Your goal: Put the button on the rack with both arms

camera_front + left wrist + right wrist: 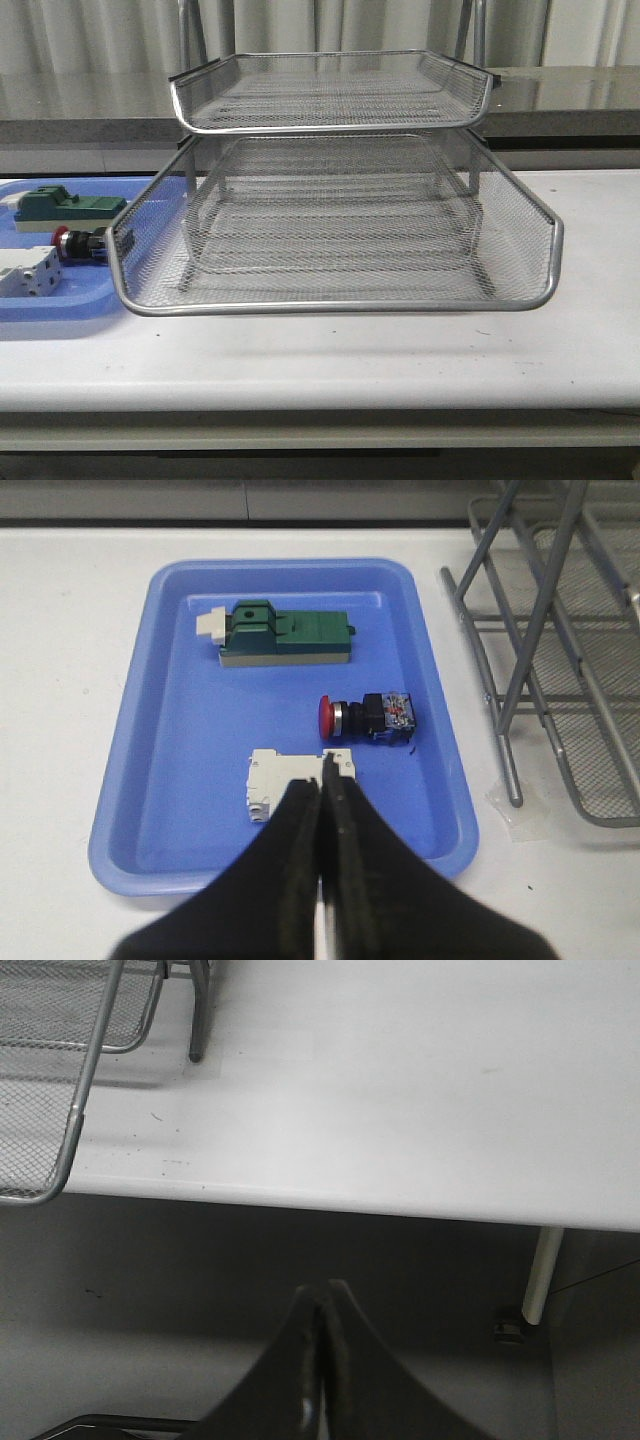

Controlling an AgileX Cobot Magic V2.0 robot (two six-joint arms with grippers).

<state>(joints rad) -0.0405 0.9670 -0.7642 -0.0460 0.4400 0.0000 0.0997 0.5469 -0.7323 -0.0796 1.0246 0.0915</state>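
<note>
The button (367, 716), with its red head and black rear block, lies on its side in the blue tray (170, 810); in the front view the button (78, 243) shows at the far left beside the rack. The silver wire-mesh rack (335, 225) fills the table's middle, and its frame (545, 660) stands beside the tray. My left gripper (322, 780) hovers shut and empty above the white terminal block (285, 783), short of the button. My right gripper (325, 1292) is shut and empty, hanging off the table's front edge below the rack's corner (60, 1070). Neither arm shows in the front view.
A green block (285, 637) lies at the tray's far side; the green block (62, 206) and white terminal block (28, 272) also appear in the front view. A table leg (541, 1275) stands under the white table (420, 1080).
</note>
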